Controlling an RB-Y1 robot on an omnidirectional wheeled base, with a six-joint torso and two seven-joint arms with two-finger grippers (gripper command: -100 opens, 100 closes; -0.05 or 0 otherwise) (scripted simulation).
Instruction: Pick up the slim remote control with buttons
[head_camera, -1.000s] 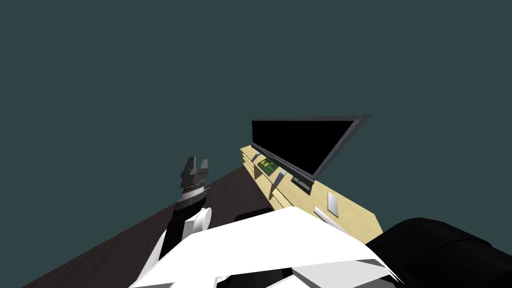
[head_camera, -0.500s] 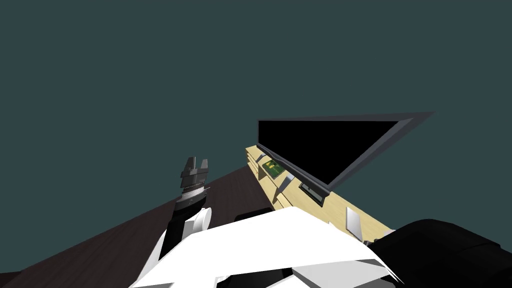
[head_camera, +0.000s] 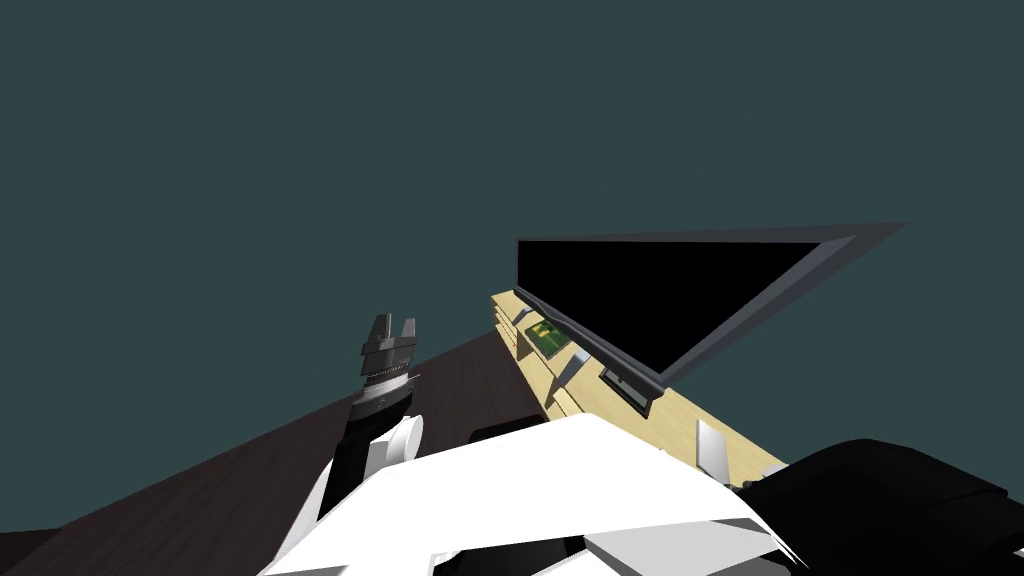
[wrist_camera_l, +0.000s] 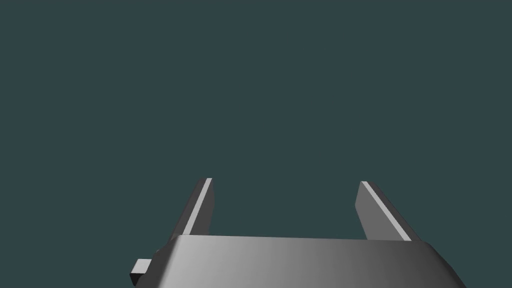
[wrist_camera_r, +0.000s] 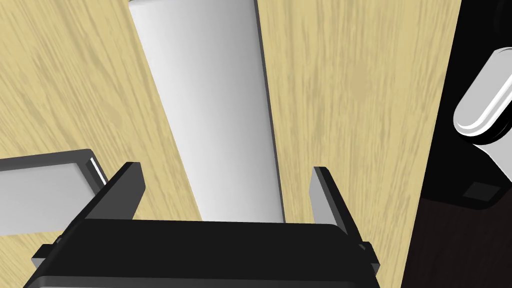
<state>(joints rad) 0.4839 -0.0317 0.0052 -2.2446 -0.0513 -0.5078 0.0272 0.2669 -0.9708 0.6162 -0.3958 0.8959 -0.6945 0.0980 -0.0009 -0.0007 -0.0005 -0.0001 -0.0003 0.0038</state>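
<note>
A slim, plain light grey slab, the remote (wrist_camera_r: 210, 110), lies flat on the pale wooden console top (wrist_camera_r: 350, 100). No buttons show on its face. My right gripper (wrist_camera_r: 223, 169) hangs open just over its near end, one finger on either side, not touching it. In the head view a grey slab (head_camera: 710, 447) lies on the console (head_camera: 680, 415) near its right end. My left gripper (head_camera: 391, 325) is held up to the left, away from the console; its fingers (wrist_camera_l: 205, 200) stand open with nothing between them.
A flat black TV (head_camera: 660, 300) stands on the console, with a green item (head_camera: 547, 337) and a small dark box (head_camera: 625, 385) under it. A second grey slab (wrist_camera_r: 40, 192) lies beside my right gripper. The console's edge (wrist_camera_r: 425, 165) runs close by. The floor (head_camera: 200, 490) is dark.
The head view has swung, so the TV and console sit further right and look larger. The grey slab on the console has slid toward the lower right of the picture. My left arm has not moved.
</note>
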